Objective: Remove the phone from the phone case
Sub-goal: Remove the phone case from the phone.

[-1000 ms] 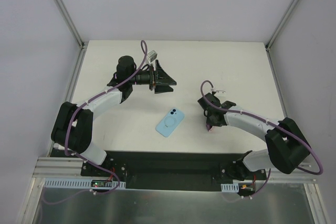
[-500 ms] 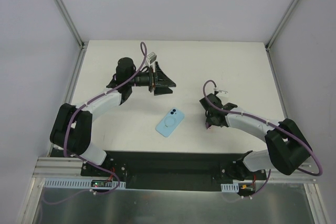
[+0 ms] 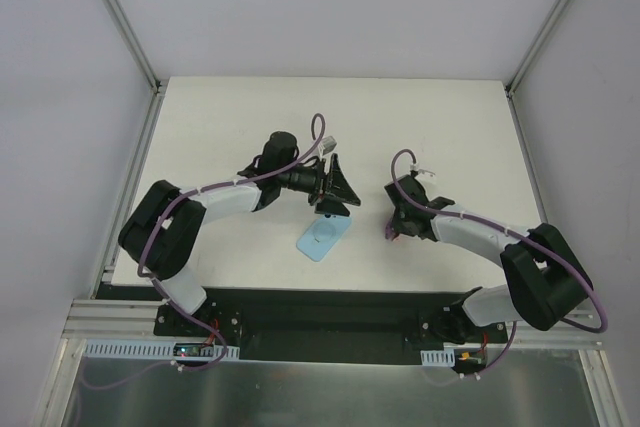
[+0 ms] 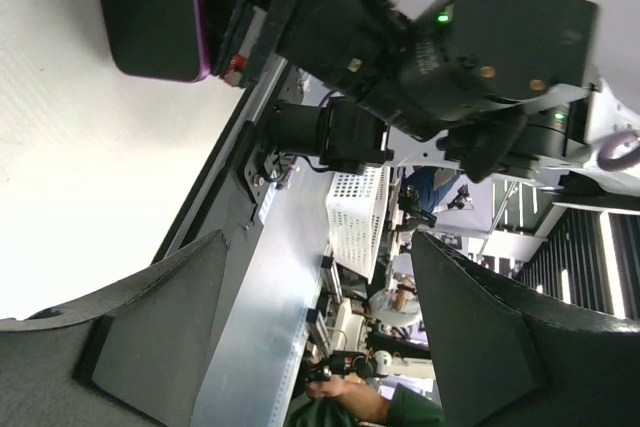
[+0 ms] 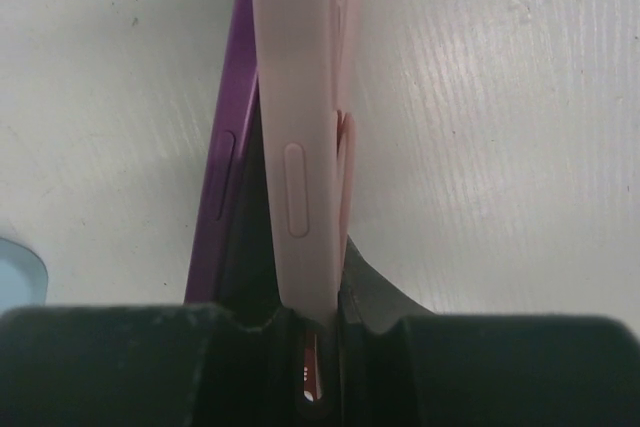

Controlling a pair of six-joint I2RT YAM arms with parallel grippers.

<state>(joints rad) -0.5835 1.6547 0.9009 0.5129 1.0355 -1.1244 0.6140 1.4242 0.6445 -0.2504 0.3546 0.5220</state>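
Observation:
My right gripper [image 3: 398,229] is shut on a pink phone case [image 5: 298,137] and holds it edge-on just above the table. A purple phone [image 5: 228,147] lies against the case's left side, with a dark gap between them at the near end. In the top view only a small purple-pink bit [image 3: 401,243] shows under the gripper. My left gripper [image 3: 342,193] is open and empty at the table's centre, to the left of the right gripper. In the left wrist view [image 4: 315,247] its jaws stand wide apart, and the dark, purple-edged phone [image 4: 150,17] shows at the top left.
A light blue phone-shaped thing [image 3: 322,237] lies flat on the white table [image 3: 450,127], its far end under my left gripper; a corner shows in the right wrist view [image 5: 15,267]. The black base rail [image 3: 320,307] runs along the near edge.
My left arm has swung from the back of the table to the centre, over the far end of the light blue thing. My right gripper has barely moved.

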